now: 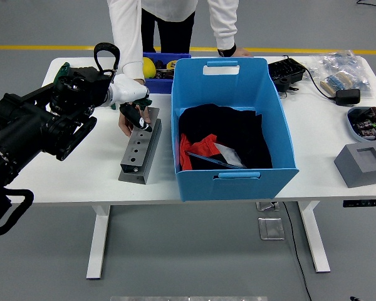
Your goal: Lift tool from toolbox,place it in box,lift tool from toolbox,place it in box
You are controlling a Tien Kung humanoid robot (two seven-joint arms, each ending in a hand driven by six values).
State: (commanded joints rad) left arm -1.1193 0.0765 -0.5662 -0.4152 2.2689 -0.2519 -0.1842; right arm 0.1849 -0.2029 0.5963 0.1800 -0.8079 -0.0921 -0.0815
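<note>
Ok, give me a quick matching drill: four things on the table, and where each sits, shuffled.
Things:
1. blue bin
2. metal bar with holes
3. grey block
4. left hand

Places:
A. near the table's right edge
B. over the far end of the bar
C. middle of the table, dark cloth inside
D. flat on the table, left of the bin

Pairs: 1-C, 2-D, 3-A, 4-B
</note>
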